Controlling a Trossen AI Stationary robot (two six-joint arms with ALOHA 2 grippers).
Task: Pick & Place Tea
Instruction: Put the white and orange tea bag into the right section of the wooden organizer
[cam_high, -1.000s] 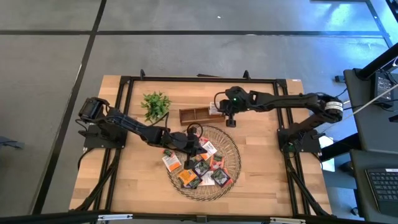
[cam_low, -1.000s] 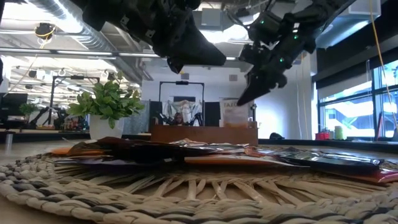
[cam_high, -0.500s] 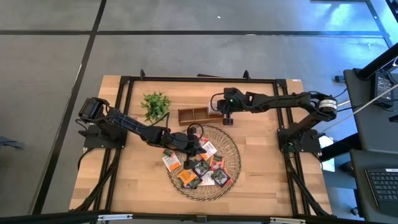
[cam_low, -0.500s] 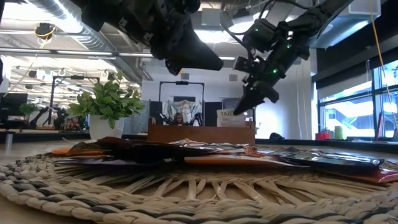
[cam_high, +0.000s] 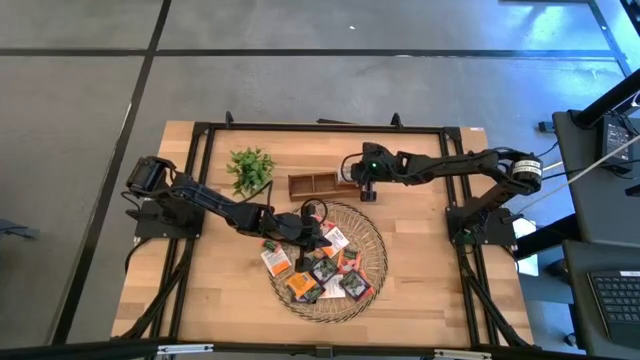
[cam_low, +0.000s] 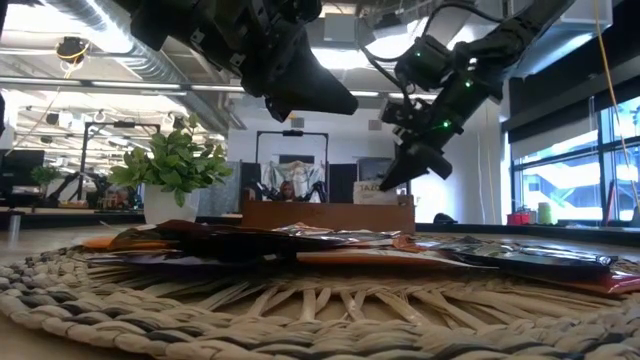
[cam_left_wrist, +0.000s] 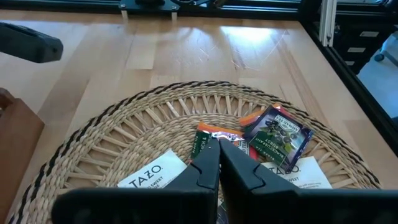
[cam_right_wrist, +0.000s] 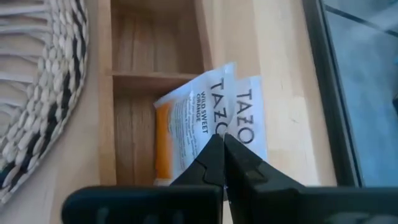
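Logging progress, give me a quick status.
Right pincer shut on sachet over box. Left pincer shut, empty, above tray teas. Nothing blocking.

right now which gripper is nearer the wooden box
Right. The right gripper hangs at the wooden box's end compartment, where white tea bags lie. The left gripper is farther off, over the woven tray.

Counts: two robot arms, one left gripper (cam_high: 306, 243) and one right gripper (cam_high: 367, 195); one round woven tray (cam_high: 372, 232), one wooden divided box (cam_high: 312, 185), one green plant (cam_high: 250, 167), one table (cam_high: 420, 270). Roughly nine or ten tea sachets (cam_high: 300, 286) lie piled on the tray, overlapping so the exact number can't be told. Two more white-and-orange sachets (cam_right_wrist: 199, 118) sit at the box's end compartment.
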